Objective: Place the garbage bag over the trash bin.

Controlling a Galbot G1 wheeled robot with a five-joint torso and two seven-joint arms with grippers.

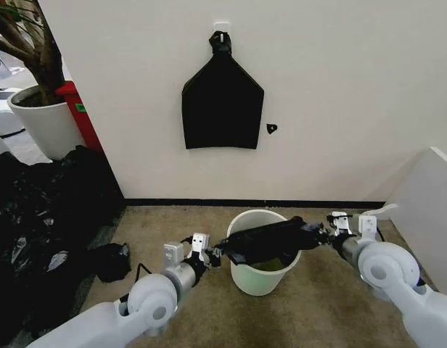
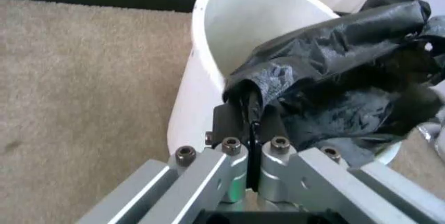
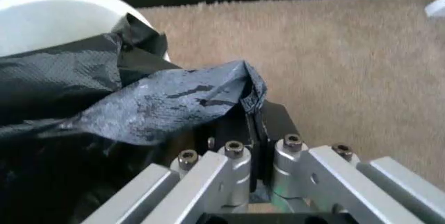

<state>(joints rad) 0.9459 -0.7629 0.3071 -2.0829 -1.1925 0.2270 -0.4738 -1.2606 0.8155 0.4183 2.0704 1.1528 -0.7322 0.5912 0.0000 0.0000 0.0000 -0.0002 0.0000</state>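
head view downward, wrist views close, sharing trash bin

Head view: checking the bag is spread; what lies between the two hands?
The garbage bag stretches from the left hand to the right hand, each shut on an end, above the trash bin.

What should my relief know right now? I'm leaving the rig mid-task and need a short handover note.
Left gripper: shut on the garbage bag, at the bin's left side.
Right gripper: shut on the bag's other end, at the bin's right side.
Trash bin: upright on the carpet, near the wall.
Done: bag held stretched across the bin's mouth.
Left: bag is bunched, not opened or pulled down over the rim.
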